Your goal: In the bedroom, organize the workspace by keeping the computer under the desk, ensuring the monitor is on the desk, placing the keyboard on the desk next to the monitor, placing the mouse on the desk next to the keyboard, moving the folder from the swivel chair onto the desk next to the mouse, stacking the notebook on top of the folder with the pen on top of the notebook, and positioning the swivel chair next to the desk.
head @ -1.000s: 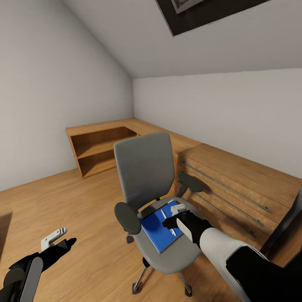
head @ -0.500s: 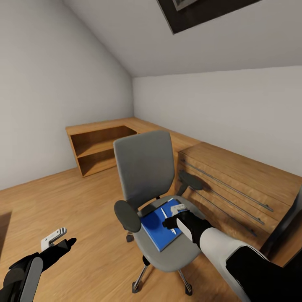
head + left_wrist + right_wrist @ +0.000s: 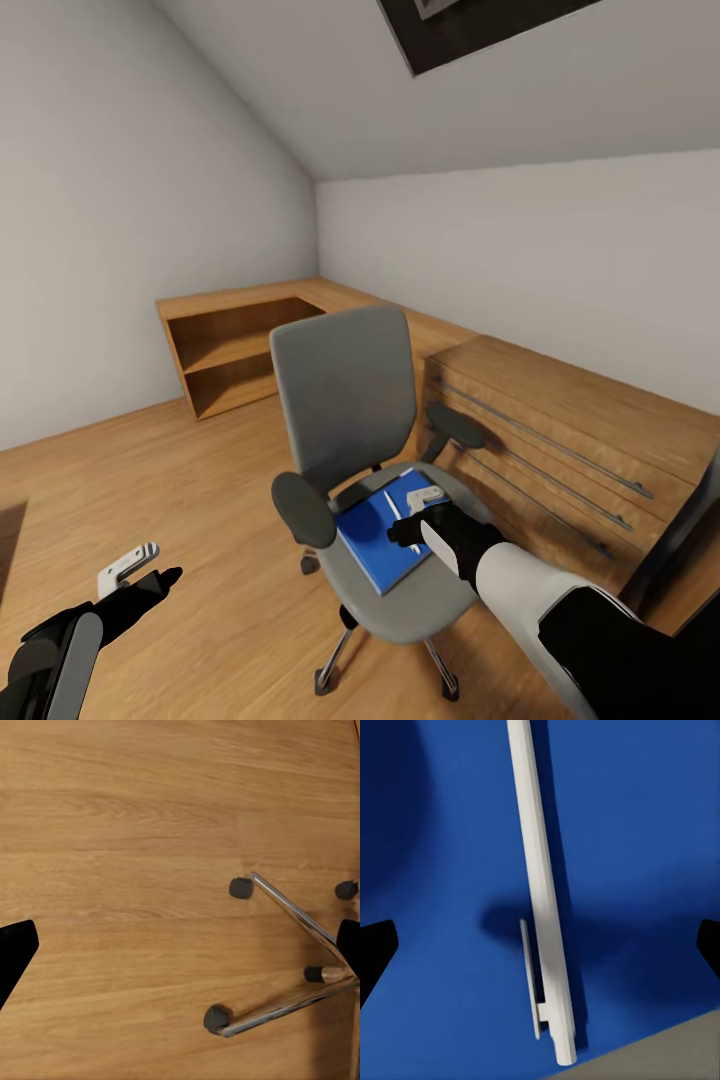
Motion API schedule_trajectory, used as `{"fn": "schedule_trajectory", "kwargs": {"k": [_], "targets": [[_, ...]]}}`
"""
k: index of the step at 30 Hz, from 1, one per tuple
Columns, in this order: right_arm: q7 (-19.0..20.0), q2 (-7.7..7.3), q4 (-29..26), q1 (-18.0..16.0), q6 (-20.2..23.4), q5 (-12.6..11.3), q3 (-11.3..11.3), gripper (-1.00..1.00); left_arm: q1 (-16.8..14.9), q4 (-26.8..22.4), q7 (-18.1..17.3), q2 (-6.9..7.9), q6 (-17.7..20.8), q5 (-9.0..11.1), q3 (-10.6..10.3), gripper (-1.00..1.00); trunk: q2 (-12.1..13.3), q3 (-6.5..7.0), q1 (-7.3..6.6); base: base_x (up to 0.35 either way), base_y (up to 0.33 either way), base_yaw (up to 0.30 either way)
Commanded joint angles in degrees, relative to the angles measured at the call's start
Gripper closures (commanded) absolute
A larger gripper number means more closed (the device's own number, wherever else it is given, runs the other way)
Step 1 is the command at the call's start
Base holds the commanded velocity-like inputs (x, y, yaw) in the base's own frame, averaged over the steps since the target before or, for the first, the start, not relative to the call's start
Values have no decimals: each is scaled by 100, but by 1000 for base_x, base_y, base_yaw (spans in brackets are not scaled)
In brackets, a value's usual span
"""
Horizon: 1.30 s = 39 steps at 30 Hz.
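the right gripper (image 3: 428, 507) hovers just above the pen (image 3: 540, 900), fingers spread apart on either side of it. the pen lies on the folder (image 3: 645, 832) on the swivel chair (image 3: 345, 400) seat, its long axis running 12 to 6 across the gap. the left gripper (image 3: 135, 570) hangs well apart at 9 o'clock, fingers apart and holding nothing.

A bright blue folder (image 3: 383, 530) lies flat on the grey swivel chair's (image 3: 345, 400) seat, with a whitish pen (image 3: 540, 907), seemingly clipped, resting on it.
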Motion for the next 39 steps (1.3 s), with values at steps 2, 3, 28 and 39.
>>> {"fn": "schedule_trajectory", "kwargs": {"k": [2, 3, 28, 39], "targets": [[-5, -2, -6, -5, 24, -41, 43, -100, -4, -6, 33, 0, 27, 59, 4, -100, -44, -24, 22, 0, 0, 0], [-5, -2, -6, -5, 24, -41, 43, -100, -4, -6, 33, 0, 27, 58, 4, -100, -44, -24, 22, 0, 0, 0], [-5, -2, -6, -5, 25, -41, 43, -100, -4, -6, 33, 0, 34, 57, 7, -100, -325, -150, 176, 0, 0, 0], [-5, -2, -6, -5, 25, -41, 43, -100, -4, -6, 33, 0, 16, 56, 14, -100, -526, -239, 285, 0, 0, 0]]}}
